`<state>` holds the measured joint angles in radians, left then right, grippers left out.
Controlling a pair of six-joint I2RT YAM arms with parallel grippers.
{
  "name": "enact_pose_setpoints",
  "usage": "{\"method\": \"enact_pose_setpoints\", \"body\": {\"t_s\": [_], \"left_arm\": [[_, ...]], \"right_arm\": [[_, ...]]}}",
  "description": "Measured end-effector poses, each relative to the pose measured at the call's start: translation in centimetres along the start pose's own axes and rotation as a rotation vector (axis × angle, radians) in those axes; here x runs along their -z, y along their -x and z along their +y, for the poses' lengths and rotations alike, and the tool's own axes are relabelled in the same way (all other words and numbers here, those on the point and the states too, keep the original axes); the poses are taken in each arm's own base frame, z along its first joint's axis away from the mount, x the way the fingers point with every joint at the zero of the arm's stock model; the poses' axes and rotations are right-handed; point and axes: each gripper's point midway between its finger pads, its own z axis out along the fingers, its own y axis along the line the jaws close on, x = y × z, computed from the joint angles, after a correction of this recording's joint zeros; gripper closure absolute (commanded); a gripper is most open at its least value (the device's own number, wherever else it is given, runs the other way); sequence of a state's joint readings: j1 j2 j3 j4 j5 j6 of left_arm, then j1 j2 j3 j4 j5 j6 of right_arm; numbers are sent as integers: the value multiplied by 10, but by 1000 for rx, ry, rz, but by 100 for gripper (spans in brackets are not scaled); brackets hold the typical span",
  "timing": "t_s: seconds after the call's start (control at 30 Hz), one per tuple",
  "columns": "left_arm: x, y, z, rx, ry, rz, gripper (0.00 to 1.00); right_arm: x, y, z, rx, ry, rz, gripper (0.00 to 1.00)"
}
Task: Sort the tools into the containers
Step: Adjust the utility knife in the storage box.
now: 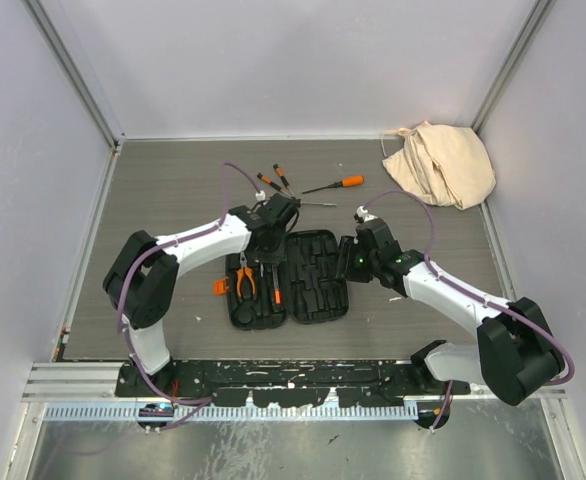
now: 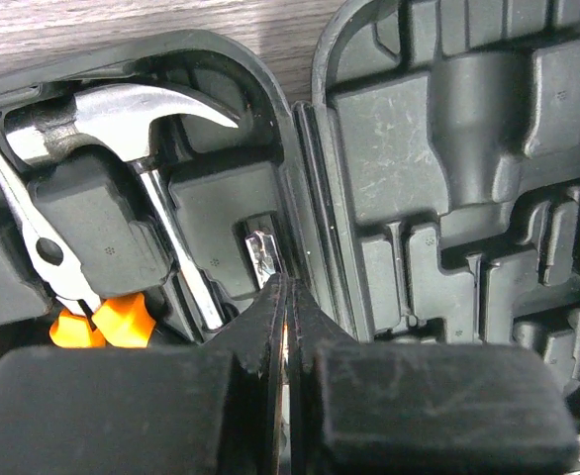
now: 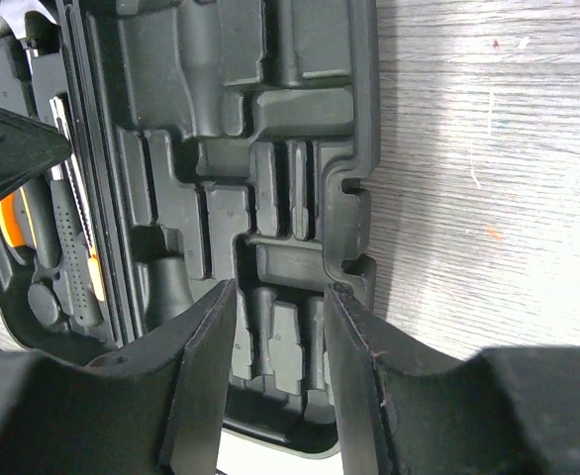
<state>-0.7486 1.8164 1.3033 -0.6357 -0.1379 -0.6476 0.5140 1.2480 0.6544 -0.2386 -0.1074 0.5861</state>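
— Where did the tool case (image 1: 318, 285) lie?

— Open flat on the table (image 1: 173, 200), just ahead of the arms' bases, with both halves facing up. A hammer (image 2: 142, 109) and pliers (image 2: 48, 252) sat in the left half. The right half showed only its moulded slots.

— What room was there around its edges?

— Grey wood-grain ran out from its left and right sides to the white walls (image 1: 53, 120). Loose screwdrivers (image 1: 335, 185) lay beyond the far edge, near the case but apart from it. A beige cloth bag (image 1: 441, 165) slumped in the far right corner, well apart.

— And the grippers?

— The left gripper (image 2: 285, 297) hung over the left half just beside the hinge, its fingers pressed together with nothing visible between them. The right gripper (image 3: 275, 297) stood over the right half near its outer edge. Its fingers were apart, with slots showing between them. I could not tell whether they touched the case.
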Motion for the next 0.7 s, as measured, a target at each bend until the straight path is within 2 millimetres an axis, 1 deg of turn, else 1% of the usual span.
{"method": "enact_pose_setpoints", "body": {"t_s": [0.3, 0.7], "left_arm": [[-7, -5, 1, -1, 14, 18, 100], [-10, -7, 2, 12, 23, 20, 100]], "right_arm": [[0, 0, 1, -11, 5, 1, 54], [-1, 0, 3, -14, 11, 2, 54]]}}
